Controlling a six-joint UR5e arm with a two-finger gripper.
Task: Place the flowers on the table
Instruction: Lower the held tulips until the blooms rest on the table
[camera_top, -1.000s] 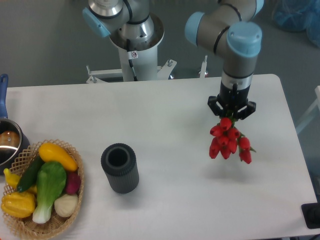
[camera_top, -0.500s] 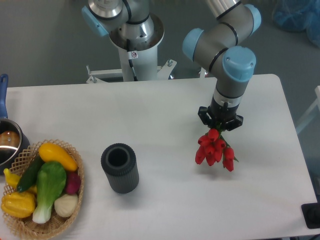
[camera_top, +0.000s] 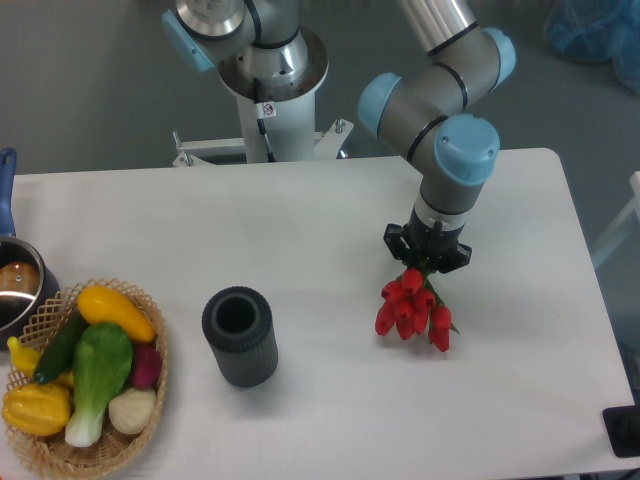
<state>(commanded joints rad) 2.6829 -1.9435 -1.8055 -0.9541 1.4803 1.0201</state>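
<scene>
Gripper (camera_top: 426, 262) clamped on the flowers (camera_top: 410, 307), blooms hanging below it, now shifted leftward and lower over the table (camera_top: 320, 215) than a second ago (stems hidden). Probably nearing set-down. Beyond, toward the left, dark cylindrical vase (camera_top: 240, 336), then wicker basket (camera_top: 60, 440).

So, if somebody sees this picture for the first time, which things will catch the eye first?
Probably the bunch of red tulips, hanging head-down from the end effector over the right half of the white table. Next, the wicker basket of colourful vegetables at the front left corner, and the dark ribbed cylindrical vase standing upright just right of it.
</scene>
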